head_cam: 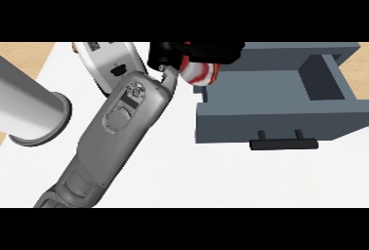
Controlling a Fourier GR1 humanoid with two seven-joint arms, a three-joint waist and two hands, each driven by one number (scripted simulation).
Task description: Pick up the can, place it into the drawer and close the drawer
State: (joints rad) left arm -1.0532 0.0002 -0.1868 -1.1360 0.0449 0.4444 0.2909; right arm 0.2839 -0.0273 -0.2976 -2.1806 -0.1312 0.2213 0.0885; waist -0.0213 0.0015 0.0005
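A red and white can [199, 73] hangs at the top centre with my left hand [196, 51] shut on it; the black fingers curl over its top and hide most of it. My grey left forearm [122, 127] runs up to it from the lower left. The can sits at the far left corner of the open grey drawer [274, 124], over its left wall. A black handle [283, 144] sticks out of the drawer's front towards me. The drawer's housing [333, 73] lies at the upper right. My right hand does not show.
A thick grey cylinder [29, 112] fills the left edge. A grey and white object lies behind the left forearm. White counter [216, 180] spreads below the drawer, with wood surface [22, 51] at the top left.
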